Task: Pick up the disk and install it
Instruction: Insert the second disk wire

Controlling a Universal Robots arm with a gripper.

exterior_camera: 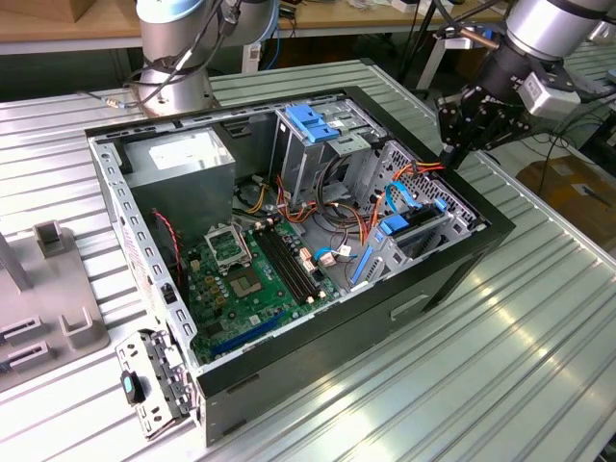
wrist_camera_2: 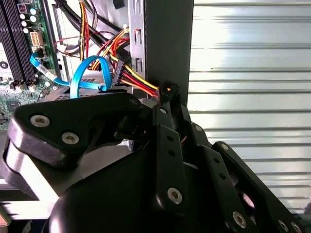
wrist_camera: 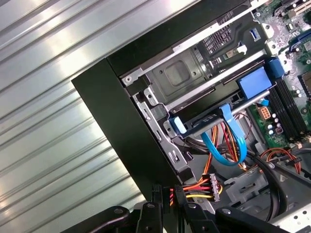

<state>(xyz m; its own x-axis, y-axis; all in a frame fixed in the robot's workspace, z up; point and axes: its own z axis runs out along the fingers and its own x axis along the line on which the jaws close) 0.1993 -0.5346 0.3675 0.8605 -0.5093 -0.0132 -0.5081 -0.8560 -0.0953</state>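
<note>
Ribbed metal table (exterior_camera: 539, 318), wide and bare around the job. On it, the black computer case (exterior_camera: 452, 279) lying open, circuit board (exterior_camera: 245, 279) face up.

Over at the case's corner on the exterior view's right, the drive cage (wrist_camera: 177, 75). Slotted inside it, a flat dark slab with blue rail ends showing at both sides: by the look of it the disk (wrist_camera: 209, 119), sitting in the bay (exterior_camera: 419, 236) and not in the grip. Label face hidden, so called with some caution. Picking up and sliding in looks done.

Looping beside it, a blue ribbon cable (wrist_camera: 228, 145); whether plugged in, impossible to tell.

Just past the cage, at the case wall, the red, yellow and orange power cable (wrist_camera: 199, 187). Down on its end, the gripper (wrist_camera: 166, 196), tips pinched close with red and orange showing between them (wrist_camera_2: 167, 90). Judged clamped on that cable. Wiring, then, the part left open.
</note>
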